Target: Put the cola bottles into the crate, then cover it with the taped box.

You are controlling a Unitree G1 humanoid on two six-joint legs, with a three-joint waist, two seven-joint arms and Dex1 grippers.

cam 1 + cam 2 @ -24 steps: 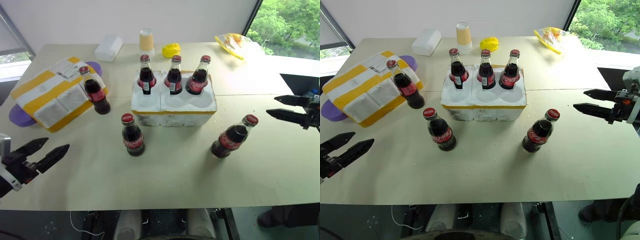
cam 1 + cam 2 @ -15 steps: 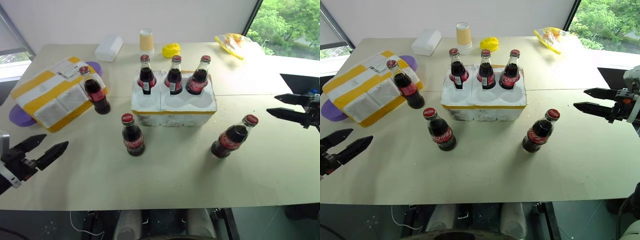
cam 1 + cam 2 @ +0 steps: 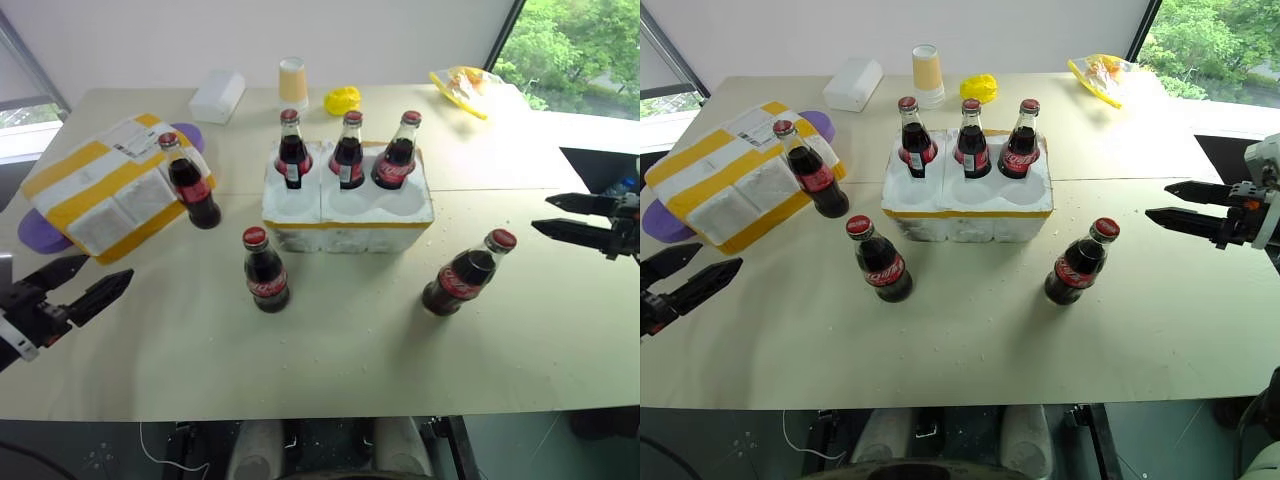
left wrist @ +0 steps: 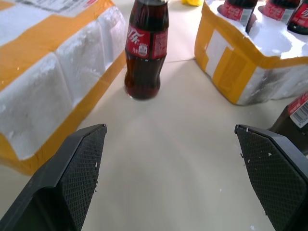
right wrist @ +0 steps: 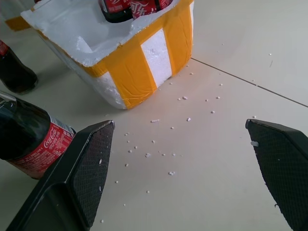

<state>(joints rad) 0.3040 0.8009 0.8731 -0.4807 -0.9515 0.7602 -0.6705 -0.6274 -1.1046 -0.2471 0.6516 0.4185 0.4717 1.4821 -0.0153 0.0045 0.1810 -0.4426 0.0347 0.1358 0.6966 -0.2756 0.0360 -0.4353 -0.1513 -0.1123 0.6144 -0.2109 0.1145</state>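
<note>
Table [image 3: 330, 370] with six cola bottles, one crate and one taped box. The crate [image 3: 347, 213] sits at table centre, well in from every edge. Three bottles stand upright in its far row of wells: left [image 3: 292, 151], middle [image 3: 348, 151], right [image 3: 397, 152]; the near row of wells is open. Three bottles stand on the table: one [image 3: 265, 271] just in front of the crate's near left corner, one [image 3: 463, 275] to the near right of the crate and apart from it, one [image 3: 191, 183] touching or just beside the taped box's right side. The taped box [image 3: 108, 185] lies near the table's left edge, resting partly on a purple plate [image 3: 38, 231].

Along the far edge: one small white box [image 3: 217, 97], one paper cup [image 3: 292, 82], one yellow lump [image 3: 343, 100], one yellow bag [image 3: 462, 87].

The left hand [image 3: 72, 286] hovers over the near left edge, fingers apart, holding nothing. The right hand [image 3: 571, 216] hovers at the right edge, fingers apart, holding nothing. Bare table lies between each hand and the nearest bottle, and a wide bare strip runs along the near edge.
</note>
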